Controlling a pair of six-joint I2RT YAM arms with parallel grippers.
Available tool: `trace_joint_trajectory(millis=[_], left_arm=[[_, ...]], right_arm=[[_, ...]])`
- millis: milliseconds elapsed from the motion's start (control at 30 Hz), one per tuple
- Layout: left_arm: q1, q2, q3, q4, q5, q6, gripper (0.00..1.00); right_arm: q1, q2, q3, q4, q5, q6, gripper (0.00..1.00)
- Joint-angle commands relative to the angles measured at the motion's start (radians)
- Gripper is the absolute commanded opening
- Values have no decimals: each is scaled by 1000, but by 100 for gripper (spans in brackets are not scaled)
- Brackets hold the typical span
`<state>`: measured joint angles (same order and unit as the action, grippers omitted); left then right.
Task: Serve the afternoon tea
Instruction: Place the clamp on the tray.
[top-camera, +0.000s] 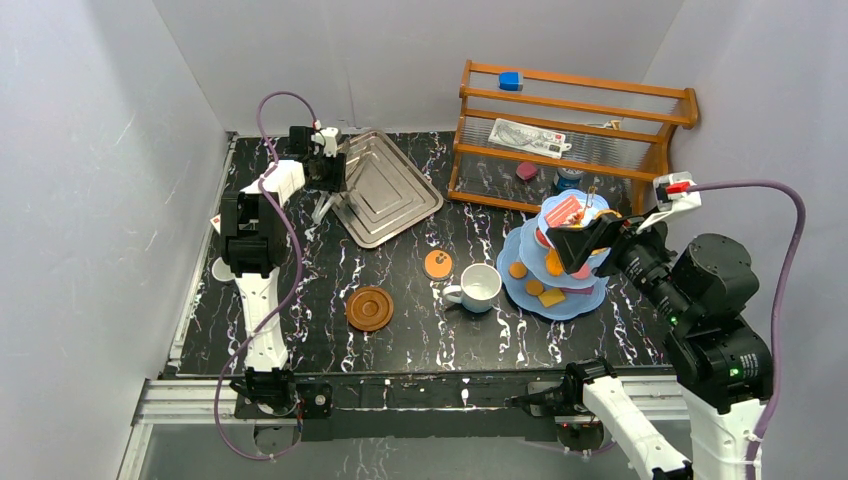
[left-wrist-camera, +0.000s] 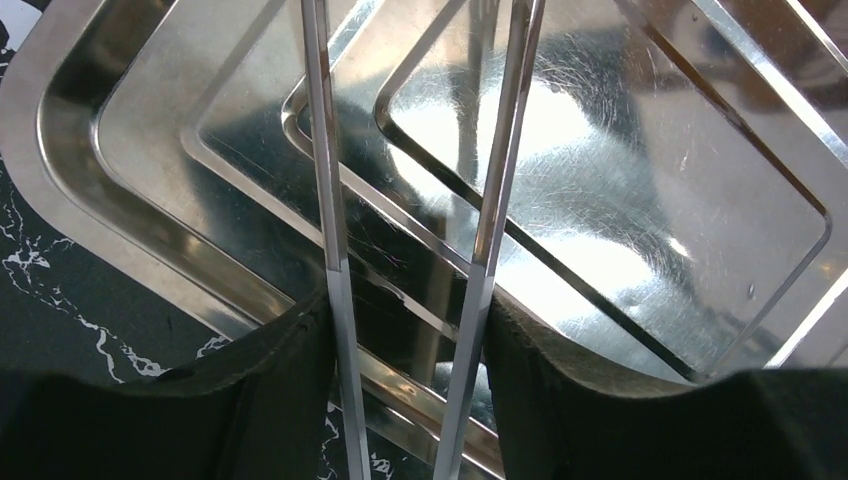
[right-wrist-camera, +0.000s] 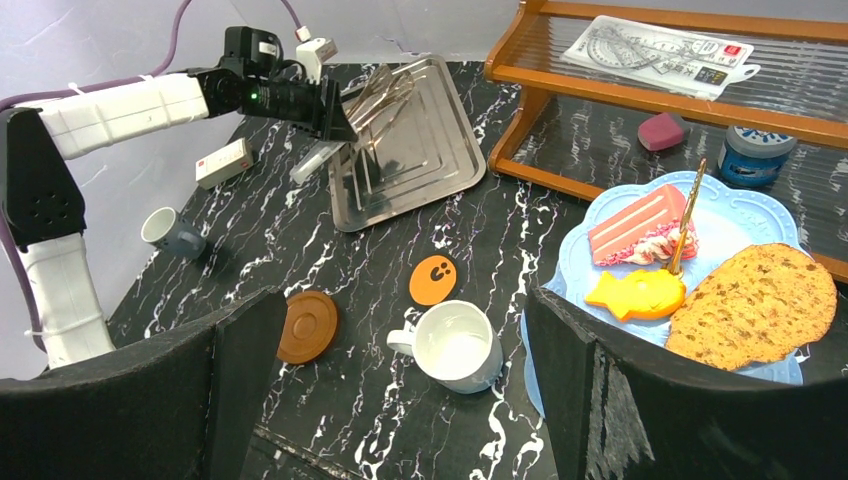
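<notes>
The left pincer (left-wrist-camera: 405, 320) grips the metal tongs (left-wrist-camera: 328, 180) over the silver tray (top-camera: 400, 195). Rightward on the tabletop (top-camera: 420, 340) sit a brown saucer (top-camera: 369, 308), an orange coaster (top-camera: 438, 264), an upright white mug (top-camera: 480, 287) and the pastry-laden light-blue stand (top-camera: 590, 300), where the right pincer (top-camera: 578, 248) hovers wide open, empty

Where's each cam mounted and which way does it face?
Top external: high behind the bases, looking down on the table; both arms visible.
Left wrist: looks down at the silver tray; own jaws grip the tongs.
Right wrist: beside the blue stand, facing the left arm; own open jaws frame it.
Shared: all three show the tray.
</notes>
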<state>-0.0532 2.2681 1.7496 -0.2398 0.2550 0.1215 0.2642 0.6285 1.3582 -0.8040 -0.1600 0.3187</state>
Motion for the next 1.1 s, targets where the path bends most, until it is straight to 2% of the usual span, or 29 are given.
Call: trace_joint_trajectory(millis=[0,133,367,600,867,1067], left_arm=[[5,-25,51,-12,10,-3,53],[6,-60,52,-34,20,-25,75],[6,-144,53,-81,20,-69,88],[6,-309,-26,-124,85,-139,91],[-10,-582,-218,-151,169,-209,93],[-61,-786,-364,-175,206,-264,93]], right_arm=[[3,5,-16,67,2,5,99],[4,-1,-39,67,-9,14,99],[5,1,-71,63,-49,32,99],[5,17,-146,69,-138,80,99],[4,70,-177,97,-231,98,99],[4,102,-177,90,-262,96,99]])
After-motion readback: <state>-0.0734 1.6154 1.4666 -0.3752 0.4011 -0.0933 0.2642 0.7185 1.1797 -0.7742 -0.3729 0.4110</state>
